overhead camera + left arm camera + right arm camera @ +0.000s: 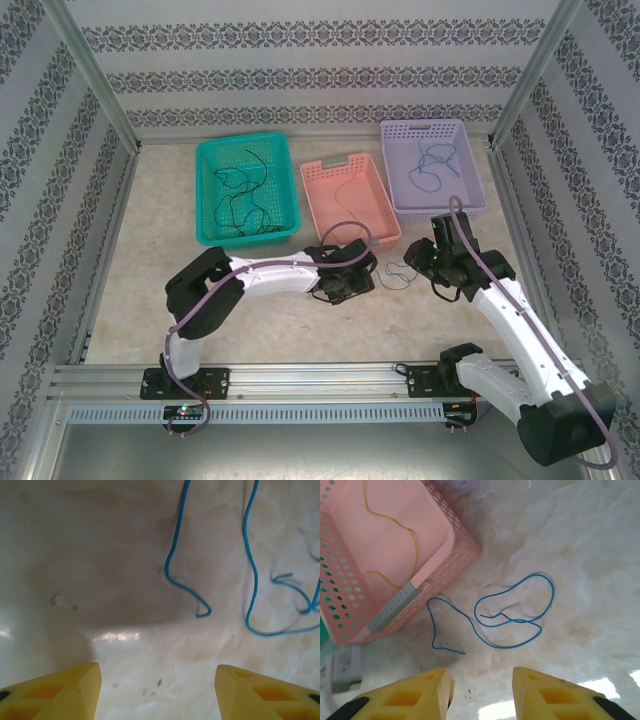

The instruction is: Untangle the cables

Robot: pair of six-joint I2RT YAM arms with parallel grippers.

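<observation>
Top view: looks mostly sorted. Black cable (245,188) in teal basket (205,190), yellow cable (345,195) in pink basket (340,162), binned blue cable (437,165) in purple basket (470,170). What's left: loose blue cable (398,272) on the desk (160,220), just near of the pink basket.

Left wrist: left end effector (157,690) has jaws apart, nothing between them. Blue strands lie ahead, untouched; can't tell if it's one cable or two.

Right wrist: right end effector (482,690) is also open and empty, hovering over the loose loops beside the pink basket's corner.
</observation>
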